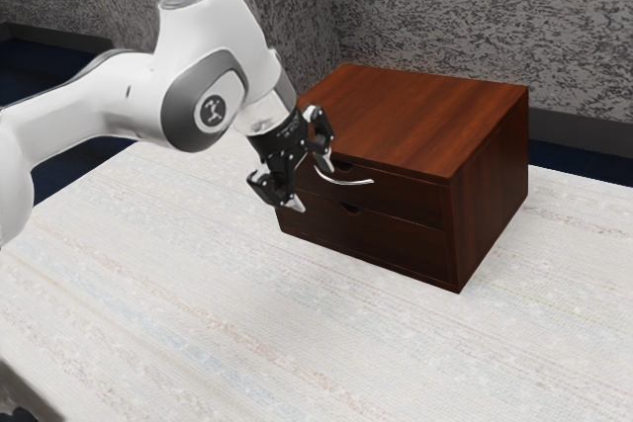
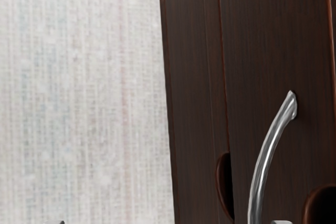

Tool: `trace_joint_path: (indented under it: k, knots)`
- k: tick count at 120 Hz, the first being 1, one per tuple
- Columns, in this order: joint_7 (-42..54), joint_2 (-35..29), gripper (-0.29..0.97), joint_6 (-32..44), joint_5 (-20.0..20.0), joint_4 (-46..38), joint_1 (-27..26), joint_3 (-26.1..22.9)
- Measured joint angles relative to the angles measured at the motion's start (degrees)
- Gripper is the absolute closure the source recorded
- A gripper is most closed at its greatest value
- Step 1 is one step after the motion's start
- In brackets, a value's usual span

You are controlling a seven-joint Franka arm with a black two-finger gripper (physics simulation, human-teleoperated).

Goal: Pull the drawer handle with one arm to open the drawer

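Note:
A dark wooden cabinet (image 1: pixel 425 145) with two stacked drawers stands on the table. The upper drawer (image 1: pixel 396 195) carries a curved silver handle (image 1: pixel 348 179), and its front sits flush with the cabinet face. My black gripper (image 1: pixel 303 169) is at the handle's end nearest the arm, open, with one finger above the handle and one below it. In the wrist view the silver handle (image 2: pixel 268 156) arcs across the dark drawer front (image 2: pixel 262 35) just ahead of my hand.
The lower drawer (image 1: pixel 381 236) has a small dark notch and no bar handle. The pale woven tabletop (image 1: pixel 247 323) stretches wide in front of the cabinet. A grey textured wall (image 1: pixel 475 7) rises behind it.

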Motion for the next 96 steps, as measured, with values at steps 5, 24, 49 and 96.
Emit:
trace_joint_path:
  k: [5,24,49,96]
  knots:
    - [0.00,0.17,0.19,0.11,0.01,0.01,-0.02,0.00]
    - [0.01,1.13,0.20,0.43,-0.01,0.12,0.04,0.00]
    - [0.03,1.65,0.21,1.02,0.02,0.26,0.06,0.00]
    - [0.03,2.52,0.24,2.07,-0.37,0.16,0.11,0.01]
